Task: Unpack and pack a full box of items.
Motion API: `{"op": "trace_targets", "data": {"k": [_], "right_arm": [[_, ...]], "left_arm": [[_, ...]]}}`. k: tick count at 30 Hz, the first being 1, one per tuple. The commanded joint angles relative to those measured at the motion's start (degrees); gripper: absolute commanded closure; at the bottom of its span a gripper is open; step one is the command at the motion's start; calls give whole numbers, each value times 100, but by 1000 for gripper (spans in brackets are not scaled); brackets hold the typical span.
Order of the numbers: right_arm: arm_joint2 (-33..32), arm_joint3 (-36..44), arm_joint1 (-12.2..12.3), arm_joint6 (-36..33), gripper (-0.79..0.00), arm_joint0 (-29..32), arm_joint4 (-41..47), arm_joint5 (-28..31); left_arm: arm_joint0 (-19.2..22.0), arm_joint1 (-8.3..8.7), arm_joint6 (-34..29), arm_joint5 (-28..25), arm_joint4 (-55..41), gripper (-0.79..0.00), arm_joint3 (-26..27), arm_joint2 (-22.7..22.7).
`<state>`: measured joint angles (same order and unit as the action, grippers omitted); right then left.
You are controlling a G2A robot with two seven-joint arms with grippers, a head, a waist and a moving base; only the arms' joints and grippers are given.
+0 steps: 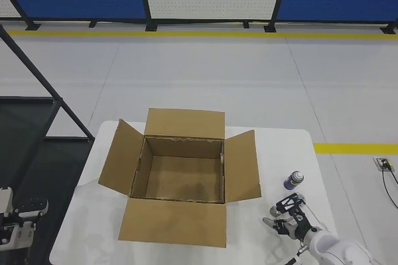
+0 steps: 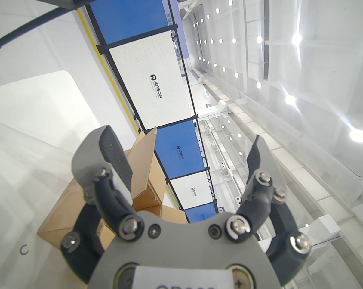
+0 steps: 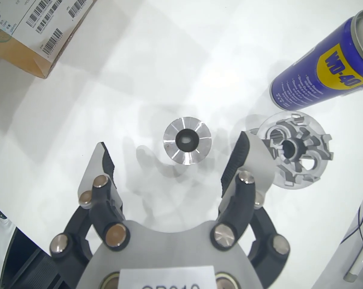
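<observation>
An open cardboard box (image 1: 184,177) stands mid-table with its flaps spread, and its inside looks bare. My right gripper (image 3: 173,151) is open just above a small round metal part (image 3: 187,143) on the table, right of the box (image 3: 34,22). A larger cast metal disc (image 3: 295,148) lies just outside one of its fingers (image 3: 247,151). A blue spray can (image 3: 322,76) stands beyond the disc. In the top view the right gripper (image 1: 285,213) is near the front right corner, with the can (image 1: 293,179) behind it. My left gripper (image 2: 184,144) is open and holds nothing, tilted upward beside the box (image 2: 145,178).
The white table (image 1: 278,152) has bare room right of the box and behind the can. The left gripper (image 1: 16,207) hangs off the table's left side, near a dark metal frame (image 1: 46,106). A cable (image 1: 395,189) lies on the floor at right.
</observation>
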<state>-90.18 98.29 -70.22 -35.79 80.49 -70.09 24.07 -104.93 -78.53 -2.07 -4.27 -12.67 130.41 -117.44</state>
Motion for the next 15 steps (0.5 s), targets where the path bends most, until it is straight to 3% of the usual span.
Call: {"op": "trace_targets", "data": {"k": [1, 4, 5, 8, 9, 11, 15], "right_arm": [[20, -63, 5, -17, -637, -68, 37, -19], [64, -129, 13, -39, -523, -147, 84, -45], [75, -138, 15, -42, -394, -161, 87, -51], [101, -153, 22, 4, -265, -189, 101, -119], [102, -141, 27, 25, -145, -185, 97, -139], [72, -102, 34, 100, -28, -165, 109, -183], [-69, 158, 58, 314, 0, -1, 183, -224]], "left_arm": [[0, 0, 0, 0, 0, -785, 0, 0], [0, 0, 0, 0, 0, -785, 0, 0], [0, 0, 0, 0, 0, -785, 0, 0], [0, 0, 0, 0, 0, -785, 0, 0], [0, 0, 0, 0, 0, -785, 0, 0], [0, 0, 0, 0, 0, -785, 0, 0], [0, 0, 0, 0, 0, -785, 0, 0]]}}
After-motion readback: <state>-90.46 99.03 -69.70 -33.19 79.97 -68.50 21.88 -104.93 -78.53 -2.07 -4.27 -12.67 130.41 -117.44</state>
